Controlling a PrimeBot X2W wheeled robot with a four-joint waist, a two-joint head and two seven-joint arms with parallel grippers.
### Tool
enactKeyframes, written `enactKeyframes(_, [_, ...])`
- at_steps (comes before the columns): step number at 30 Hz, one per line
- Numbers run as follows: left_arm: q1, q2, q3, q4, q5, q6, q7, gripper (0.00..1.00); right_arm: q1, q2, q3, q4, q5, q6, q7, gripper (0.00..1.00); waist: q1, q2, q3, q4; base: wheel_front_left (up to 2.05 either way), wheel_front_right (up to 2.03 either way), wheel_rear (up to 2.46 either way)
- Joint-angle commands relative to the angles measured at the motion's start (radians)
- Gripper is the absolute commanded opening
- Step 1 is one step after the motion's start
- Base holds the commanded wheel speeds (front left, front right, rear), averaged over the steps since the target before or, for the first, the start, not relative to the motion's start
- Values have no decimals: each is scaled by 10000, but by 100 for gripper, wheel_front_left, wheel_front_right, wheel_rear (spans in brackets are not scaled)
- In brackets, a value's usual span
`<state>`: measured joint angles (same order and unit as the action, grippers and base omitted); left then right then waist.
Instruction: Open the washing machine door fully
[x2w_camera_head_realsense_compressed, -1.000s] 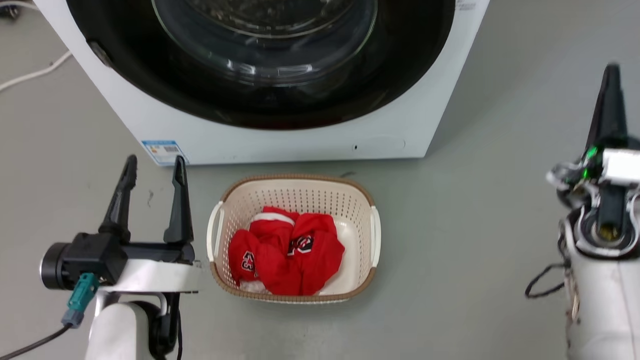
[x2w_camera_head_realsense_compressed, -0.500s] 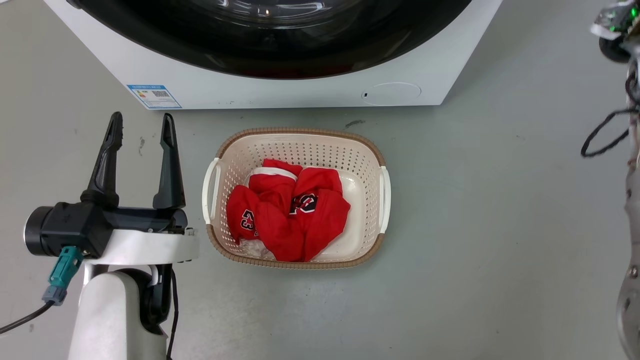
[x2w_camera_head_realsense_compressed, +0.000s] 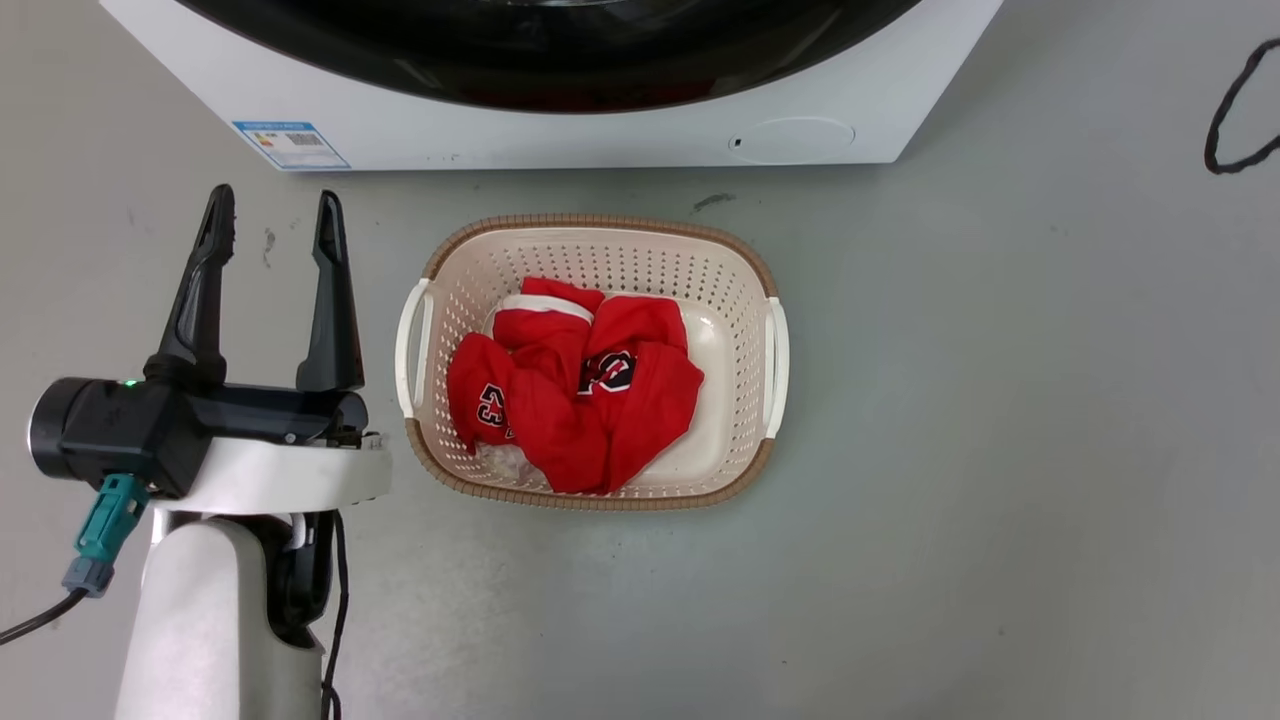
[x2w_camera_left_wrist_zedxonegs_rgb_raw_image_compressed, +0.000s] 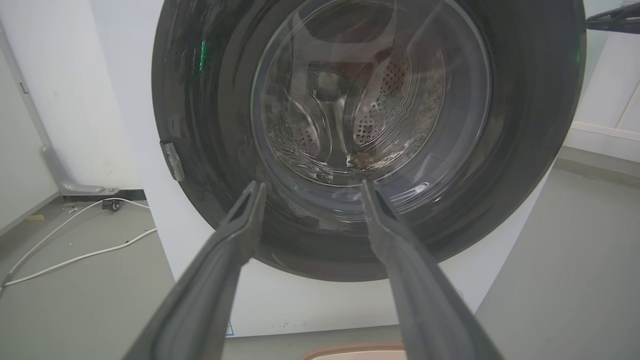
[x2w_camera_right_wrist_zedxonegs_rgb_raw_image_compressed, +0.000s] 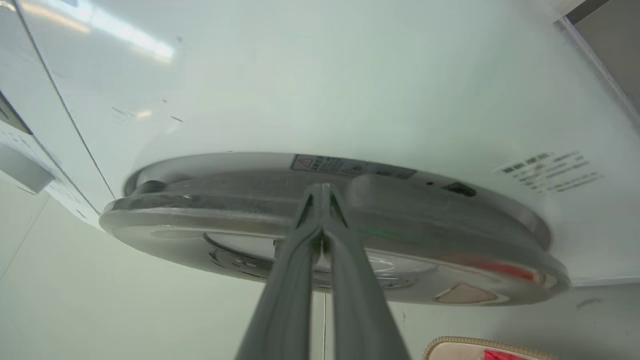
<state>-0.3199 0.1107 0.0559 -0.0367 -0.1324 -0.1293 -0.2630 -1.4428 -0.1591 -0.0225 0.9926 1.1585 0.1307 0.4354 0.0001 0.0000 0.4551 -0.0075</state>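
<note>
The left gripper (x2w_camera_head_realsense_compressed: 274, 200) hangs beside the basket (x2w_camera_head_realsense_compressed: 590, 235), jaws wide apart and empty. The washing machine door (x2w_camera_left_wrist_zedxonegs_rgb_raw_image_compressed: 200, 125) lies against the washing machine (x2w_camera_head_realsense_compressed: 600, 140) front. The right gripper (x2w_camera_right_wrist_zedxonegs_rgb_raw_image_compressed: 320, 189) has jaws pressed together, gripping nothing, tips at the door's rim.

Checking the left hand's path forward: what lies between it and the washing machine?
In the head view, bare grey floor lies between the left hand and the washing machine; the laundry basket sits off to its right.
</note>
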Motion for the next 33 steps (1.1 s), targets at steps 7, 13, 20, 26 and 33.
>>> enactKeyframes(7, [-300,114,-42,-100,-75,-21,-22,100,-1004,332,84,1074,-712,2,326,0,-1,0,387,63,0,0,0])
enactKeyframes(13, [-364,86,-104,-81,-62,-21,-22,100,-1562,647,-249,1706,-619,11,745,0,-1,0,513,82,0,0,0])
enactKeyframes(20, [-454,35,-172,-44,-104,-12,-22,100,-1755,663,-564,1827,-382,11,1420,0,-1,0,566,83,0,0,0])
enactKeyframes(26, [-460,-16,-195,27,-106,-13,-22,100,-1534,678,-597,1619,-222,11,2327,0,-1,0,424,51,0,0,0])
enactKeyframes(33, [-113,-91,-264,250,-21,-13,-22,100,-835,860,-228,1682,-545,8,2947,0,-1,0,-250,28,0,0,0])
